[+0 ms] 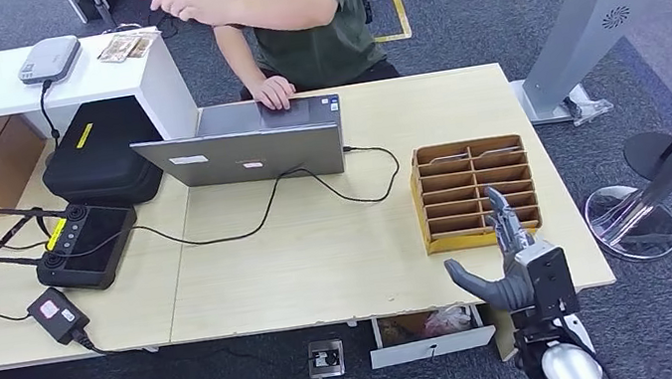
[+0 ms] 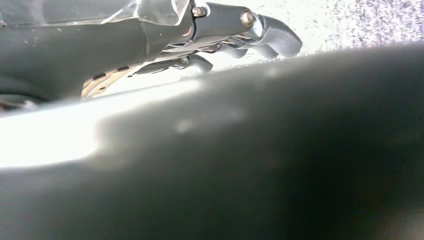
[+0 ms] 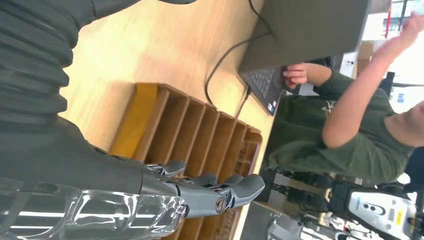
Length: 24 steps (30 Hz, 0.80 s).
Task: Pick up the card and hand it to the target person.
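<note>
Right hand [image 1: 508,259], grey and many-fingered, sits at the table's near edge, fingers spread and holding nothing, thumb out to the side, fingertips [image 1: 495,206] over the near right corner of the wooden slotted card rack [image 1: 473,189]. In the right wrist view the fingers [image 3: 220,187] lie just above the rack's slots [image 3: 200,135]; card itself can't be made out in any slot. Left hand [image 2: 235,32] hangs against a dark blurred surface, fingers held open; whether it grasps anything can't be told. Light wood table [image 1: 321,252] has bare room left of the rack. Black cable [image 1: 312,188] runs to the grey laptop [image 1: 254,141]. Person in green shirt [image 1: 306,13] sits behind it, one hand on the keyboard.
</note>
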Each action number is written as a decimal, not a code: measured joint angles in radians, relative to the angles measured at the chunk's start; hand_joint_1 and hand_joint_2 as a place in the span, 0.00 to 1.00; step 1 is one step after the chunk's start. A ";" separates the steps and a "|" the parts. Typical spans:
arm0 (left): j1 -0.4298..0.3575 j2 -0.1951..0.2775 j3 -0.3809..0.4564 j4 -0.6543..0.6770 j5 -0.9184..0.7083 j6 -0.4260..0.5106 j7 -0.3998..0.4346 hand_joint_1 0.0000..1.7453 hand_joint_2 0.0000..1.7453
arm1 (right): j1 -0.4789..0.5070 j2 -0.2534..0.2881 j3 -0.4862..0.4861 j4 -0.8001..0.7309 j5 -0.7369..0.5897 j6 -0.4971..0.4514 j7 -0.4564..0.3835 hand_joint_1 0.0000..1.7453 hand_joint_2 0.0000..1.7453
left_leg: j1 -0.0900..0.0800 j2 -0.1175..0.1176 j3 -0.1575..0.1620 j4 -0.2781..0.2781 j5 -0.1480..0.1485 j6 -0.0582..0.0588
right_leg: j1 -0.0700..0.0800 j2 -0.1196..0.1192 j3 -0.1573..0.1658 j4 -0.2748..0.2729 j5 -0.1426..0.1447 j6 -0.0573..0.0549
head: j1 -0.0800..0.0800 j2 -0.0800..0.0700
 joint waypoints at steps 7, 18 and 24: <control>-0.001 -0.003 0.002 0.000 -0.008 0.000 0.019 0.00 0.00 | 0.041 0.044 0.000 -0.004 0.027 0.000 0.025 0.00 1.00 | 0.000 0.000 0.000 0.000 0.000 0.000 | 0.000 0.000 0.000 0.000 0.000 0.000 | 0.000 0.000; -0.002 -0.007 0.002 0.000 -0.024 0.000 0.020 0.00 0.00 | 0.080 0.074 -0.007 -0.009 0.055 -0.012 0.037 0.00 1.00 | 0.000 0.000 0.000 0.000 0.000 0.000 | 0.000 0.000 0.000 0.000 0.000 0.000 | 0.000 0.000; -0.002 -0.007 0.002 0.000 -0.024 0.000 0.020 0.00 0.00 | 0.080 0.085 -0.016 -0.009 0.056 -0.011 0.036 0.00 1.00 | 0.000 0.000 0.000 0.000 0.000 0.000 | 0.000 0.000 0.000 0.000 0.000 0.000 | 0.000 0.000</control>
